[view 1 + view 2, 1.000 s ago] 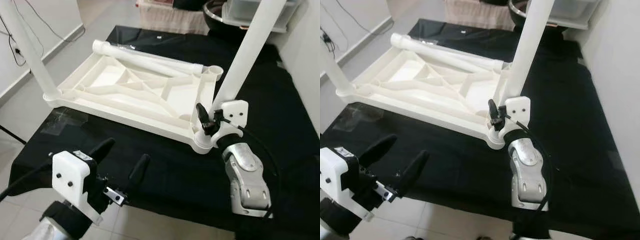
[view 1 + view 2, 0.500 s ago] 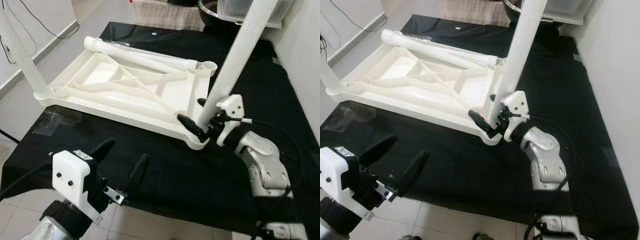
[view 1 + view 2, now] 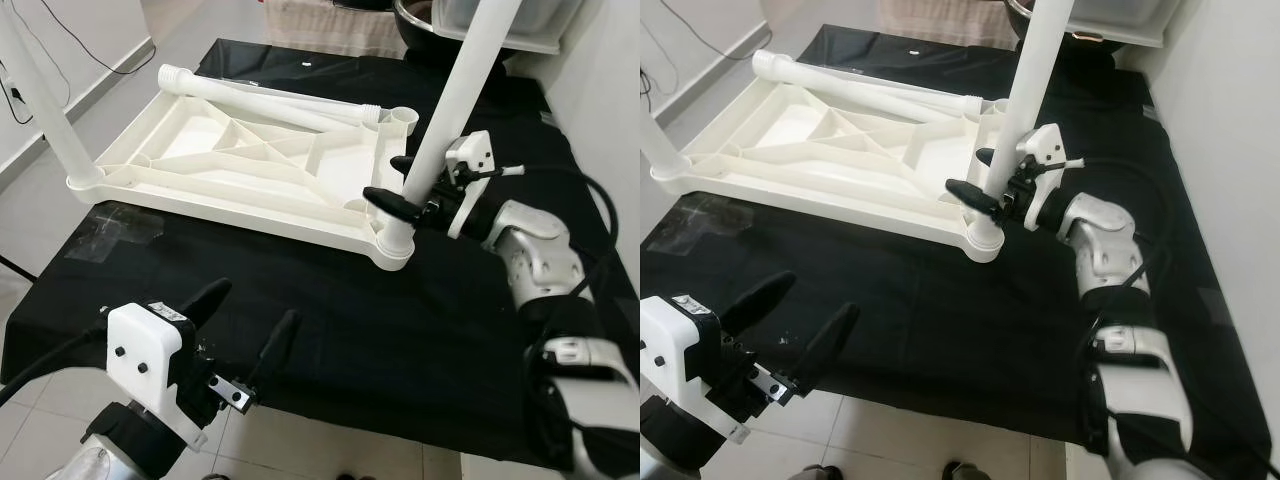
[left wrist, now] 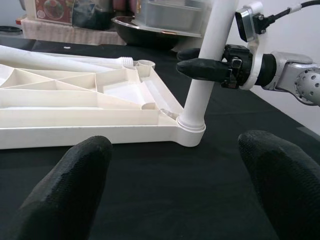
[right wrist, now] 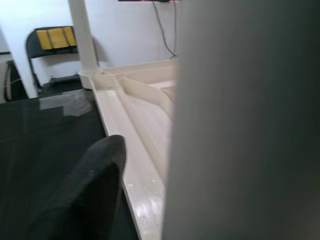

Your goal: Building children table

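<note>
Left eye view: right gripper [image 3: 403,180] apparently clasps table leg [image 3: 447,108].

Bright, even indoor light; sharp head views; close white leg [image 5: 240,120] blurred at right wrist.

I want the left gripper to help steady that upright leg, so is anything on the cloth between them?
Nothing visible. Bare black cloth lies between the open left gripper and the leg, which the right gripper straddles.
</note>
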`<state>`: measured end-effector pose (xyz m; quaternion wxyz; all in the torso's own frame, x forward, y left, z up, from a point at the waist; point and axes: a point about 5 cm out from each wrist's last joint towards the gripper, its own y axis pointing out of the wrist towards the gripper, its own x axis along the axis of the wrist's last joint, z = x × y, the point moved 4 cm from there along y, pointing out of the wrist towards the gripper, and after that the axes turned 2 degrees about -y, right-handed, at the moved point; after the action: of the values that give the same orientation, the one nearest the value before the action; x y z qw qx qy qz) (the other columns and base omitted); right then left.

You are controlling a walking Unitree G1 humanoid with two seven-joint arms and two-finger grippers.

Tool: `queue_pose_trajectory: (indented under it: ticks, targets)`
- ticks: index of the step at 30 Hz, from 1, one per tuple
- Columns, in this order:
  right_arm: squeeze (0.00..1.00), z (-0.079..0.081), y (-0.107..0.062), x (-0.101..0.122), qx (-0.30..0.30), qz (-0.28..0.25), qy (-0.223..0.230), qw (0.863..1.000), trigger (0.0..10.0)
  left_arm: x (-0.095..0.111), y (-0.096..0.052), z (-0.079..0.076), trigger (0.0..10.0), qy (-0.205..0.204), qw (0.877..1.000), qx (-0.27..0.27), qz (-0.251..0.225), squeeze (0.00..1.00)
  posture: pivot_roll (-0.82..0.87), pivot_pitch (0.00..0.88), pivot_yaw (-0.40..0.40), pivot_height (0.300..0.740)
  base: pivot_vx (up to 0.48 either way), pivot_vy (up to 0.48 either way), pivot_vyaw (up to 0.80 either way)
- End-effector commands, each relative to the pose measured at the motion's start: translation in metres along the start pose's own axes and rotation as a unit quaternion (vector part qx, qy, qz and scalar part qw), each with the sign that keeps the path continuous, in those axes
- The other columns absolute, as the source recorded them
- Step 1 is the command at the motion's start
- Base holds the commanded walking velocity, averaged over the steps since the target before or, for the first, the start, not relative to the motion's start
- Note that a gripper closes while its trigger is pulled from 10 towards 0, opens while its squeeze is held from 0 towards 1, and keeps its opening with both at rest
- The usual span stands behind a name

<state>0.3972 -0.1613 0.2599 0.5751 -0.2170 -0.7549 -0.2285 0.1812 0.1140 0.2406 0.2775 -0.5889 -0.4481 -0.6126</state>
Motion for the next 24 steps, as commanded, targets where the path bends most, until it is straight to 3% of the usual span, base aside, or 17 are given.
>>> queue_pose_trajectory:
  ticks: [1,6,9,10,13,14,15,16,17,18,19,21,23,24]
  targets:
    - [0.0,0.001,-0.002,0.001,0.019,-0.007,0.003,1.0,0.0,-0.003,-0.001,-0.001,10.0,0.001,1.0,-0.001,0.008,0.0,0.24,0.243,-0.087,0.74,0.0,0.0,0.0]
    - [0.0,-0.002,-0.008,-0.001,0.026,-0.007,0.002,1.0,0.0,-0.003,-0.001,-0.001,10.0,0.0,1.0,0.0,0.008,0.0,0.23,0.238,-0.087,0.74,0.0,0.0,0.0]
    - [0.0,-0.002,-0.03,-0.014,0.038,0.011,0.012,0.999,0.0,-0.003,-0.001,-0.002,10.0,-0.002,1.0,0.0,0.007,0.0,0.21,0.228,-0.096,0.74,0.0,0.0,0.0]
    - [0.0,-0.002,-0.03,-0.014,0.038,0.011,0.012,0.999,0.0,-0.003,-0.001,-0.002,10.0,-0.002,1.0,0.0,0.007,0.0,0.21,0.228,-0.096,0.74,0.0,0.0,0.0]
    - [0.0,0.008,-0.046,-0.025,0.042,0.015,0.031,0.999,0.0,-0.004,-0.001,-0.002,10.0,-0.003,1.0,0.0,0.007,0.0,0.21,0.225,-0.101,0.74,0.0,0.0,0.0]
    - [0.0,0.021,-0.05,-0.043,0.004,0.032,0.037,0.999,0.0,-0.004,-0.001,-0.002,10.0,-0.003,1.0,0.0,0.007,0.0,0.2,0.221,-0.109,0.74,0.0,0.0,0.0]
    - [0.0,0.018,-0.057,-0.079,-0.175,0.118,0.011,0.977,0.0,-0.004,-0.002,-0.002,10.0,-0.003,1.0,0.0,0.007,0.0,0.2,0.215,-0.106,0.74,0.0,0.0,0.0]
    - [0.0,0.016,-0.073,-0.096,-0.309,0.171,-0.029,0.935,0.0,-0.004,-0.002,-0.001,10.0,-0.003,1.0,0.0,0.008,0.0,0.2,0.214,-0.103,0.74,0.0,0.0,0.0]
    - [0.0,0.016,-0.073,-0.096,-0.309,0.171,-0.029,0.935,0.0,-0.004,-0.002,-0.001,10.0,-0.003,1.0,0.0,0.008,0.0,0.2,0.214,-0.103,0.74,0.0,0.0,0.0]
    - [0.0,0.046,-0.087,-0.113,-0.377,0.204,-0.004,0.904,0.0,-0.004,-0.002,-0.001,10.0,-0.003,1.0,0.0,0.009,0.0,0.19,0.217,-0.1,0.74,0.0,0.0,0.0]
    - [0.0,0.069,-0.09,-0.112,-0.392,0.217,-0.015,0.894,0.0,-0.004,-0.002,-0.001,10.0,-0.002,1.0,0.0,0.01,0.0,0.21,0.221,-0.097,0.74,0.0,0.0,0.0]
    - [0.0,0.093,-0.087,-0.104,-0.37,0.212,-0.018,0.904,0.0,-0.005,-0.002,-0.001,10.0,-0.001,1.0,-0.001,0.011,0.0,0.2,0.219,-0.095,0.74,0.0,0.0,0.0]
    - [0.0,0.093,-0.085,-0.102,-0.365,0.21,-0.028,0.906,0.0,-0.005,-0.002,-0.001,10.0,-0.001,1.0,-0.001,0.012,0.0,0.2,0.219,-0.095,0.74,0.0,0.0,0.0]
    - [0.0,0.083,-0.079,-0.097,-0.372,0.197,-0.038,0.906,0.0,-0.004,-0.002,-0.001,10.0,-0.004,1.0,-0.001,0.01,0.0,0.19,0.215,-0.094,0.74,0.0,0.0,0.0]
